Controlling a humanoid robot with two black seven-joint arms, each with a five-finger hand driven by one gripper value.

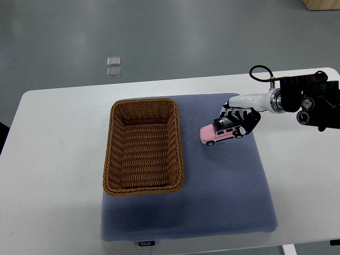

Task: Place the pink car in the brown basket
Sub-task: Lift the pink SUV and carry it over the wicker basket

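Pink car (220,133): just above the blue mat (223,186), just right of the brown basket (144,146), apart from it; right hand (240,119): fingers curled over the car's roof, grasping it; basket: on the mat's left part; mat: on the white counter (53,159)

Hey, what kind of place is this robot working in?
Probably a robotics lab or test room: a plain white table on a bare grey floor, with a blue mat, a brown basket and a pink car staged.
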